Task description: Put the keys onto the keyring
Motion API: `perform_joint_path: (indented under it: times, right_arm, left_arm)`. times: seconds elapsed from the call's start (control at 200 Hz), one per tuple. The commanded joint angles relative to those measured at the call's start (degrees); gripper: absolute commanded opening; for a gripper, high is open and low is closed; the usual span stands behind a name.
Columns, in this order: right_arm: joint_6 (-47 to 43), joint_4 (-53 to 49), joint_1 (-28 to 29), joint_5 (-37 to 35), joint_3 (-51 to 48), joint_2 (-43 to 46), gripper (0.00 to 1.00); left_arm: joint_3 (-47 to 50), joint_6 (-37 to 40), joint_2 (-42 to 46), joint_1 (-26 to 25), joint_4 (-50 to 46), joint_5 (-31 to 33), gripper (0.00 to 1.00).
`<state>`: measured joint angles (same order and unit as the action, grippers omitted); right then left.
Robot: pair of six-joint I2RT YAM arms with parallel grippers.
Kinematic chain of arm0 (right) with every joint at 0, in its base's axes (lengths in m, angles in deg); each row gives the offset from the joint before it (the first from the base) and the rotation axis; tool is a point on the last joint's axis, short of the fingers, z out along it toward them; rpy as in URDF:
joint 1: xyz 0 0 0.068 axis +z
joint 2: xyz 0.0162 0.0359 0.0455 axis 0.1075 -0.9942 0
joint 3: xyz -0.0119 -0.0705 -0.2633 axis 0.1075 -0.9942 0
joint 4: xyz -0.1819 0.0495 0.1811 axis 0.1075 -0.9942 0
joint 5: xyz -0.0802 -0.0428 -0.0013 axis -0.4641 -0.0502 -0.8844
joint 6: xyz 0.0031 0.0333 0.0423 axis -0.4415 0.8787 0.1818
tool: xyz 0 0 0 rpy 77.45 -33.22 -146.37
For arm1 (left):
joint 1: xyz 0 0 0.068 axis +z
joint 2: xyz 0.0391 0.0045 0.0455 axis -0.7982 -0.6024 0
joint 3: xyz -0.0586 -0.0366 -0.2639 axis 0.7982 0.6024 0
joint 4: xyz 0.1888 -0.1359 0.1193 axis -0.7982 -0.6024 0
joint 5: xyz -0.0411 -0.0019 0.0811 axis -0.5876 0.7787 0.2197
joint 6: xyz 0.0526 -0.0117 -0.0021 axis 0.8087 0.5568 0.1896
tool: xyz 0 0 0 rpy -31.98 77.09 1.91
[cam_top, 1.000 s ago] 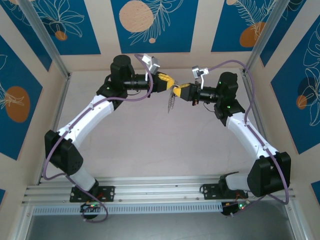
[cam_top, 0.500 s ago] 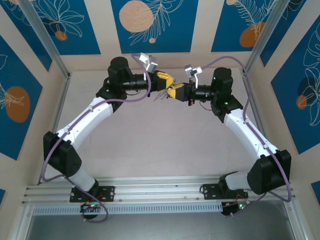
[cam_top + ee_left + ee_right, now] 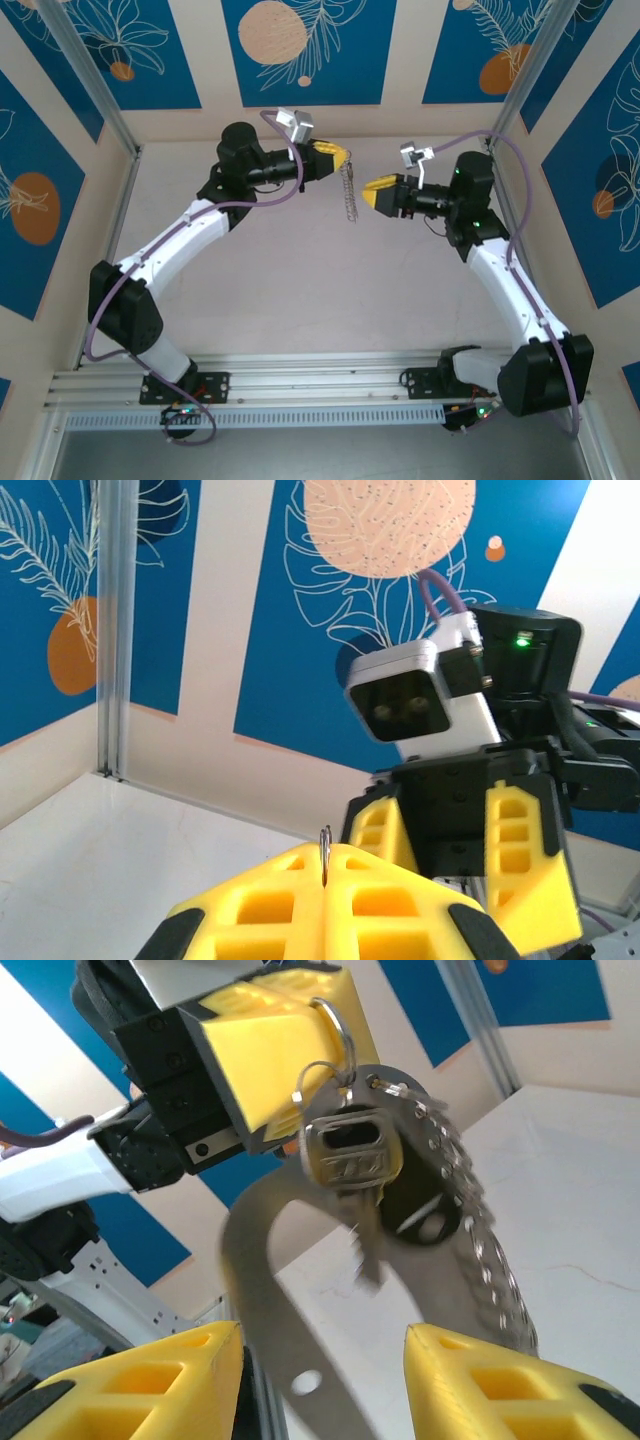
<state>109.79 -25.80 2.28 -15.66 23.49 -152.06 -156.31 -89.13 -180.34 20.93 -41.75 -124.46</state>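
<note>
Top external: the keyring is clamped at its top by the left fingers and hung long axis downward, faced from nearby by the right fingers, spread apart and empty.

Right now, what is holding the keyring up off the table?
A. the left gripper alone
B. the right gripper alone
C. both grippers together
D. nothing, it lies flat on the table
A: the keyring hangs from the shut fingers of the left gripper, while the right gripper stands open and apart from it.
</note>
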Motion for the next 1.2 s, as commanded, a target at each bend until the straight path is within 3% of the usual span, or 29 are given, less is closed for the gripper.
perform_joint_path:
  times: [0.0, 0.33, 0.565, 0.85, 1.195]
  right_arm:
    - [3.5, 1.7, -1.8, -2.7, -2.2, 4.2, 0.48]
    - [13.0, 10.6, -3.2, -17.8, -2.4, 5.1, 0.49]
    - [20.9, 22.3, -1.7, -19.7, 0.8, -2.3, 0.47]
    - [17.9, 23.4, 6.3, -23.6, 5.3, -5.8, 0.41]
    - [14.1, 21.3, 11.6, -26.9, 2.0, -2.9, 0.34]
  left_arm:
    - [0.7, -4.5, 0.9, -0.4, 7.0, 1.8, 0.00]
    - [5.7, -16.0, -0.2, -0.6, 23.3, 2.3, 0.00]
    - [7.2, -17.3, 0.8, -0.9, 26.9, 0.5, 0.00]
    - [8.8, -19.1, 0.4, -0.9, 31.0, 1.4, 0.00]
    - [7.9, -21.9, -2.7, -0.9, 36.1, 2.9, 0.00]
